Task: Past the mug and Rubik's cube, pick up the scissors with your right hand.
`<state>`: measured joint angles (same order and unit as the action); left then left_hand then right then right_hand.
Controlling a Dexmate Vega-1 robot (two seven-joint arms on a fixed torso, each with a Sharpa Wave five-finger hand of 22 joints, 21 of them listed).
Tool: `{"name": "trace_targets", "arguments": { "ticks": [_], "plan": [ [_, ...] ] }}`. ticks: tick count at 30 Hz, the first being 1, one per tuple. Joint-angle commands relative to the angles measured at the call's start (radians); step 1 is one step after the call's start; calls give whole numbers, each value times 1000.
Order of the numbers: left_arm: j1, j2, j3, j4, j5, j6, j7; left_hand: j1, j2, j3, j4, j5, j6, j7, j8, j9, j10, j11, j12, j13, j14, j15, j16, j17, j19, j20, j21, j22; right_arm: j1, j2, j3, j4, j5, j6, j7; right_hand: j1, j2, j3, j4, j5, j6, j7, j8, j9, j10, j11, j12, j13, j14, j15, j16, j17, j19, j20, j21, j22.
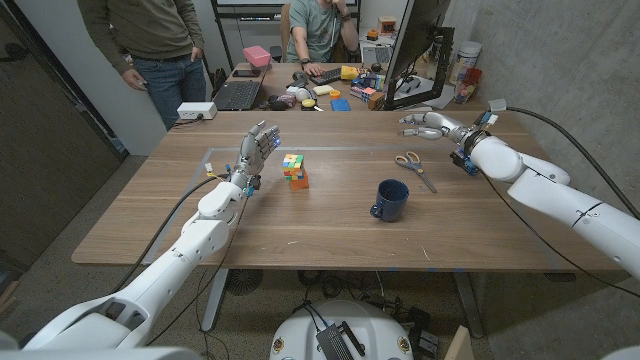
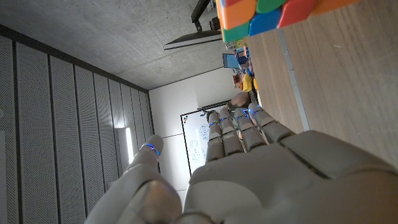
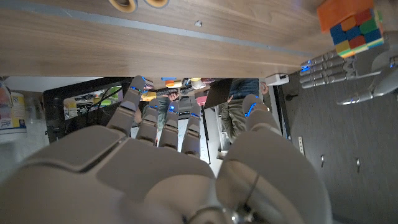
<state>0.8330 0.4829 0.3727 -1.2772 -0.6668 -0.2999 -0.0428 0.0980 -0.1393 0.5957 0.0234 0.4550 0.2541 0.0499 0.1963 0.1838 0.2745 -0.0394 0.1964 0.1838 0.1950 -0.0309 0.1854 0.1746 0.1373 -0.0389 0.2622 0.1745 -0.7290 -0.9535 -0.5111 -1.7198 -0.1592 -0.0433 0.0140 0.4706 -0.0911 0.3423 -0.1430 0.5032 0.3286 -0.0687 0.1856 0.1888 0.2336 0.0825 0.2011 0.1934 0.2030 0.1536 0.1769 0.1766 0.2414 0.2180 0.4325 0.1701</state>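
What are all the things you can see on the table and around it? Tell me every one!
Scissors: one, yellow-and-grey handles, on the table by the right hand.
Mug: one, dark blue, upright, near the table's middle.
Rubik's cube: one, many-coloured, beside the left hand.
Table: one, brown wood.
Laptop: one, dark, on the cluttered desk behind.
White box: one, at the table's far-left corner.
Monitor: one, black, behind the far edge.
People: two behind the table, one standing, one seated.
Left hand: grey, raised, fingers apart, holding nothing.
Right hand: grey, past the scissors, holding nothing.
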Motion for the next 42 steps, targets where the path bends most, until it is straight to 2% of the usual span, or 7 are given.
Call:
{"name": "trace_targets", "arguments": {
  "ticks": [1,7,12,15,27,42],
  "plan": [
    [7,-1,-3,-7,-5,-7,0,-6,-5,-4,-1,5,2,-4,5,3,4,-6,4,3,9,-3,4,5,-1,4,-2,5,72,-57,-87,-139,-275,-151,137,5,-15,-7,-1,15,-50,8,-9,1,-41,4,-8,2,-26,8,-1,3,8,2,-16,6],
    [2,1,0,-8,-3,-5,-7,-6,-4,-6,-2,7,2,-5,4,3,5,-6,4,3,9,-3,4,5,-1,11,-4,5,92,-45,-118,-153,-383,-179,177,6,-20,-10,0,21,-73,15,-8,2,-63,7,-9,3,-37,9,0,3,8,2,-27,6],
    [6,3,-1,-14,-3,-5,-4,-7,-3,-7,-3,8,4,-6,5,3,5,-5,4,3,9,-4,4,5,0,13,-6,6,104,-35,-122,-137,-410,-149,197,5,-24,-13,0,25,-58,6,2,2,-64,8,-5,3,-26,4,6,3,13,2,-31,7],
    [12,8,-2,-25,0,0,3,-7,-2,-8,-3,8,6,-5,6,3,4,-9,4,3,9,-3,4,5,-1,14,-7,6,107,-33,-119,-123,-412,-123,200,6,-26,-15,0,29,-48,-1,8,2,-51,-3,3,4,-21,-2,9,3,20,2,-35,8],
    [48,39,-12,-95,13,29,55,-8,0,-11,-5,11,9,-7,6,4,2,-6,3,3,10,-2,4,5,1,15,-10,6,132,-14,-123,-16,-387,-31,244,4,-32,-19,1,34,-55,-4,6,2,-64,0,2,4,-38,8,4,3,28,2,-41,8],
    [83,66,-15,-169,30,76,114,-9,2,-15,-7,14,10,-7,5,4,3,-6,3,3,11,0,5,5,1,19,-15,7,184,32,-168,117,-389,45,265,-3,-40,-27,4,40,-70,-6,3,2,-81,10,0,4,-36,9,6,3,37,2,-47,9]
  ]
}}
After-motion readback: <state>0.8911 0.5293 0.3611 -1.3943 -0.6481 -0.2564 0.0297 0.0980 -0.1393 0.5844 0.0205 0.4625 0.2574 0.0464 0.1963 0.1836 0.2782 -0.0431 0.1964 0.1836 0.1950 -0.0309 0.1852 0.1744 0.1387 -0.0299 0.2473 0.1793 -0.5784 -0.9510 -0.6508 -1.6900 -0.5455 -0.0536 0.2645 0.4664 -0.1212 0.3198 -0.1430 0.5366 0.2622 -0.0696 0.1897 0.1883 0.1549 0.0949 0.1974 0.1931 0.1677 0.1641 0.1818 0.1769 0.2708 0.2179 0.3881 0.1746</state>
